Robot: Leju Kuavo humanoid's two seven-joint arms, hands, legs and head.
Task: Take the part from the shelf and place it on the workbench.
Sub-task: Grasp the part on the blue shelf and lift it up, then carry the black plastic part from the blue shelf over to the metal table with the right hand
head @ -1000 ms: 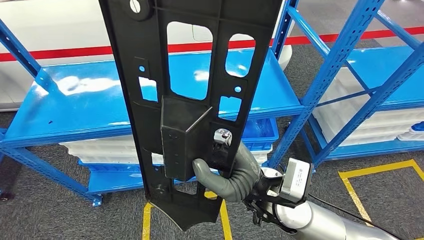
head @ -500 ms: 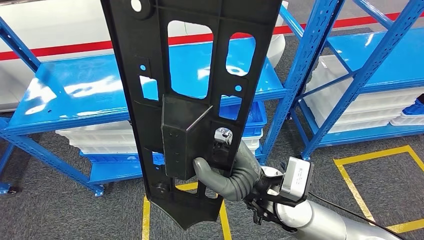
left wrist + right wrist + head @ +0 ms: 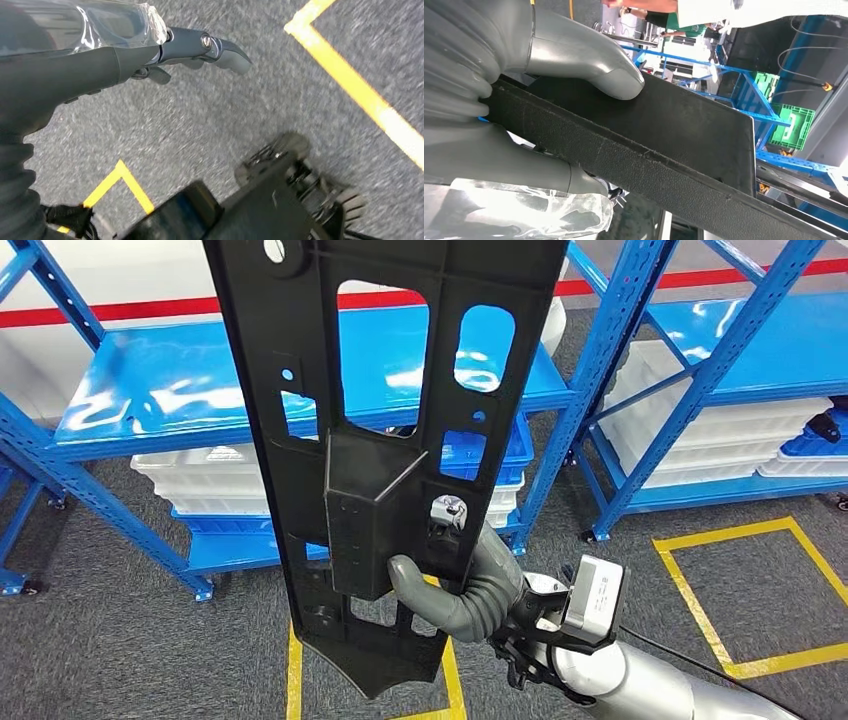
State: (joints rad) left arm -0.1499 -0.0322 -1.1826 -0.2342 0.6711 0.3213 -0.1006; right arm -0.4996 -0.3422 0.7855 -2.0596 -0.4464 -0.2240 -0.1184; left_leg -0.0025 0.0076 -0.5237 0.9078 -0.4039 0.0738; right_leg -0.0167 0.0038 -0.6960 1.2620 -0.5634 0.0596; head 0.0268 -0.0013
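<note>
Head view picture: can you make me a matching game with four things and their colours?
Things:
1. part
2. shelf
3. floor lines
4. bins

Colours:
A. yellow
B. white
C. black
D. blue

Right pairs: 1-C, 2-D, 3-A, 4-B.

The black part is held upright by the right hand. The blue shelf stands behind it, with white bins stacked under the top board. The yellow floor lines are taped on the grey carpet.
</note>
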